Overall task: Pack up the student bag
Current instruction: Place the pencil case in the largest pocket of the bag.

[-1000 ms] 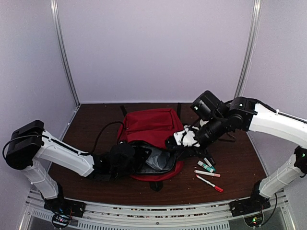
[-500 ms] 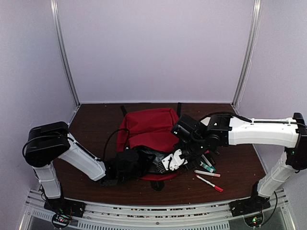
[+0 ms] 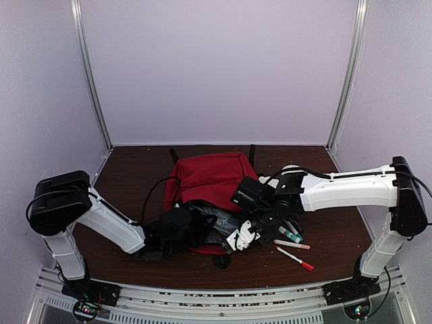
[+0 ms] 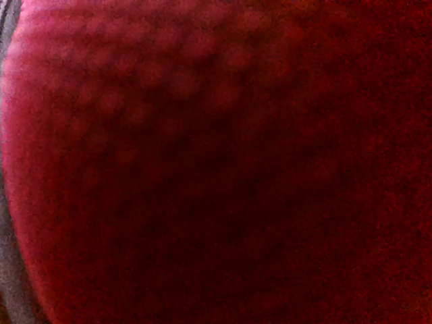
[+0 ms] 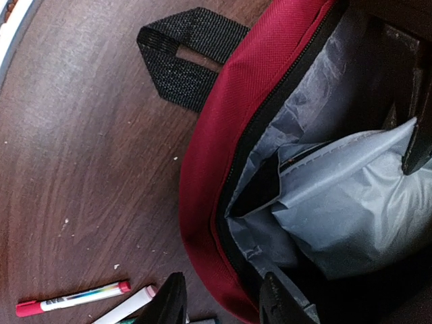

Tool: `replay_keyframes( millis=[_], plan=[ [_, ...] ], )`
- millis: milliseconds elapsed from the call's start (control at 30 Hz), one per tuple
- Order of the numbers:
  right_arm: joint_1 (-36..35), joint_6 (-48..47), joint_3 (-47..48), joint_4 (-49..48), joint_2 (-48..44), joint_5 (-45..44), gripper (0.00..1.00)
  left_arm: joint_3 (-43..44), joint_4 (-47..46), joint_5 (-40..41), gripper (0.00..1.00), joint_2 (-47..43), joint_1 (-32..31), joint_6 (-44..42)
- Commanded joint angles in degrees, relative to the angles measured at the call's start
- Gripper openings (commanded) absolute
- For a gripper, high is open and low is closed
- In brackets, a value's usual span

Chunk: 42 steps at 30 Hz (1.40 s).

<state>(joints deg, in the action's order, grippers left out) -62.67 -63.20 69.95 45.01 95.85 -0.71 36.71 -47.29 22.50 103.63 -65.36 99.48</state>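
The student bag (image 3: 210, 177), a red backpack, lies flat mid-table with its unzipped mouth toward me and grey lining (image 5: 317, 88) showing. A pale grey soft pouch (image 5: 351, 216) rests inside the mouth. My right gripper (image 5: 223, 305) hangs open over the bag's near rim (image 5: 209, 169), one fingertip above the table and the other above the lining, holding nothing. In the top view it is the white-and-black head (image 3: 241, 237). My left gripper (image 3: 185, 228) is pressed into the left side of the mouth. Its wrist view shows only blurred red fabric (image 4: 216, 162), so its fingers are hidden.
Several markers lie on the brown table right of the bag: a teal one (image 3: 290, 234), a white one (image 3: 291, 244) and a red-capped one (image 3: 295, 258) (image 5: 71, 297). A black strap loop (image 5: 189, 57) pokes out at the bag's near edge. Enclosure walls stand close behind.
My right arm came down over the bag's near mouth, and its jaws spread apart. My left arm's gripper pushed further against the bag.
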Motion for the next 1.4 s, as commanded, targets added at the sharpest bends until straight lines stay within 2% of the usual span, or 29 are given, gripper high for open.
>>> replay_keyframes(
  millis=[0,167,433,600,700,800,867,1067,1200,1233,1367],
  plan=[
    [-0.5,-1.8,-0.1,-2.9,1.7,-5.5,0.38,-0.5,-1.3,3.6,0.00,-1.5,1.1,-2.7],
    [-0.5,-2.1,-0.4,-6.7,3.7,-10.1,0.34,-0.6,-2.7,3.0,0.00,-0.3,1.6,-2.9],
    [-0.8,-4.8,-1.0,-3.4,5.3,-9.4,0.33,-1.2,-2.9,2.7,0.00,-0.4,2.2,-3.2],
    [-1.1,-4.3,-1.3,-6.2,7.0,-12.5,0.30,-0.8,-2.5,2.2,0.00,-0.3,2.6,-3.9],
    [-1.3,-4.4,-1.3,-7.5,7.9,-14.1,0.22,-0.4,-2.3,1.6,0.00,-0.2,2.9,-4.2],
    [-1.3,-4.4,-1.2,-7.8,7.5,-14.3,0.05,-0.1,-2.4,1.0,0.00,0.1,3.2,-4.4],
    [-1.3,-3.9,-1.1,-7.6,6.0,-13.3,0.00,0.0,-2.3,0.9,0.00,0.1,3.4,-4.5],
    [-1.1,-1.9,-0.7,-3.5,-5.5,-1.8,0.00,0.2,-0.8,0.3,0.00,-0.6,3.9,-5.2],
    [0.7,2.3,0.5,-2.3,-10.1,5.4,0.00,1.1,4.5,-0.4,0.01,-2.2,4.4,-6.7],
    [1.5,3.3,1.0,-2.0,-10.1,7.1,0.00,1.4,5.6,-0.6,0.04,-2.6,4.5,-6.9],
    [5.6,7.3,2.4,-1.3,-8.6,14.1,0.00,2.0,10.8,-2.4,0.36,-5.6,4.8,-9.6]
  ],
)
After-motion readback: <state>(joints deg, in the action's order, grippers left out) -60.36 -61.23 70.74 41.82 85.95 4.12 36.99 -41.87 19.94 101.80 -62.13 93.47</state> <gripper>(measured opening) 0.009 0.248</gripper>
